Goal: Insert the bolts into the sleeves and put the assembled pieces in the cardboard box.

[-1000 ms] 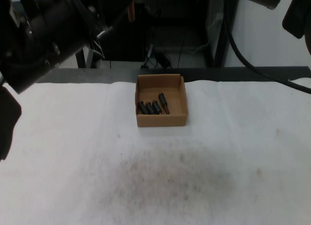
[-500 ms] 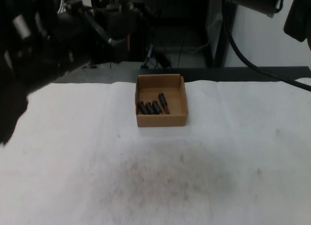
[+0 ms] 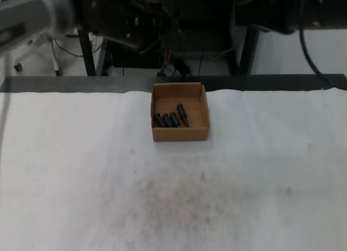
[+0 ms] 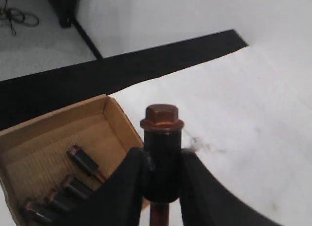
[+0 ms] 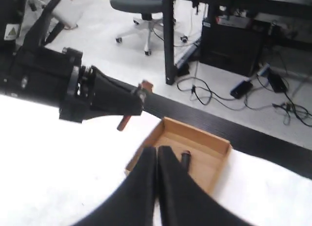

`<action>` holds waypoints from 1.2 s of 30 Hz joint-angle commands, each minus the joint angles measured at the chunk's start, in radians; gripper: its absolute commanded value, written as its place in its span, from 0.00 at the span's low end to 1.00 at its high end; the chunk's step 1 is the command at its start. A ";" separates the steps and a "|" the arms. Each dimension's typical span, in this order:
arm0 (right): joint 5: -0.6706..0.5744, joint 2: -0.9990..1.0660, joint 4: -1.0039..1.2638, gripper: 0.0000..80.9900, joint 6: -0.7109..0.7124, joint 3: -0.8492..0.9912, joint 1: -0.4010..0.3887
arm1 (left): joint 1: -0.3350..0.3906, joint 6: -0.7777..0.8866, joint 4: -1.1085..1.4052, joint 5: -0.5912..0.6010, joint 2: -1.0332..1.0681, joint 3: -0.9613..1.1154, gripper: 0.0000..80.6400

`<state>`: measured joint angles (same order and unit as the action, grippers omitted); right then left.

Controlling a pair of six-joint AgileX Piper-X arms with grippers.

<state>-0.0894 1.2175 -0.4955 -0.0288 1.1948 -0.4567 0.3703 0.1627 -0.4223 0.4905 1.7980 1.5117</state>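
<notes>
My left pincer [image 4: 162, 160] is clamped on one sleeved bolt [image 4: 162, 133], up in the air near the cardboard box [image 3: 179, 134] by the worktop's [image 3: 81, 180] far edge. Four assembled pieces [image 3: 171, 120] lie inside it. My right pincer [image 5: 157, 150] is pinched closed with nothing in it.

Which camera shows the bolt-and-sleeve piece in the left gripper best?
The left wrist view: the assembled piece sits close up between the fingers of the left gripper, copper head above black sleeve. The right wrist view shows it farther off, side-on, near the cardboard box. The high view is too blurred there to tell.
</notes>
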 commanded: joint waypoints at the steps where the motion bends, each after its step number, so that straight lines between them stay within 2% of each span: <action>1: 0.009 -0.029 -0.069 0.01 0.006 0.008 0.069 | -0.003 0.002 -0.125 -0.033 0.158 0.185 0.00; 5: 0.009 -0.042 -0.108 0.01 0.003 0.008 0.128 | -0.003 -0.006 -0.240 -0.033 0.311 0.360 0.00; 11: 0.009 -0.049 -0.163 0.01 0.003 0.008 0.177 | 0.006 -0.006 -0.317 -0.033 0.461 0.498 0.00; 15: 0.009 -0.049 -0.182 0.01 0.003 0.005 0.180 | 0.015 -0.006 -0.323 -0.044 0.500 0.505 0.00; 22: 0.009 -0.049 -0.182 0.01 0.003 0.005 0.180 | 0.018 -0.131 -0.315 -0.196 0.534 0.505 0.00; 28: 0.009 -0.049 -0.201 0.01 0.003 0.006 0.180 | 0.018 -0.163 -0.241 -0.211 0.540 0.505 0.00; 31: 0.009 -0.049 -0.230 0.01 0.005 0.006 0.180 | 0.018 -0.163 -0.210 -0.193 0.540 0.505 0.11; 34: 0.009 -0.049 -0.234 0.01 0.005 0.006 0.180 | 0.018 -0.163 -0.212 -0.128 0.540 0.505 0.32; 36: 0.009 -0.049 -0.234 0.01 0.005 0.006 0.180 | 0.018 -0.147 -0.217 -0.126 0.540 0.505 0.47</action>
<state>-0.0809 1.1795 -0.7266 -0.0272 1.1948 -0.2796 0.3865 0.0118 -0.6502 0.3409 2.3483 2.0040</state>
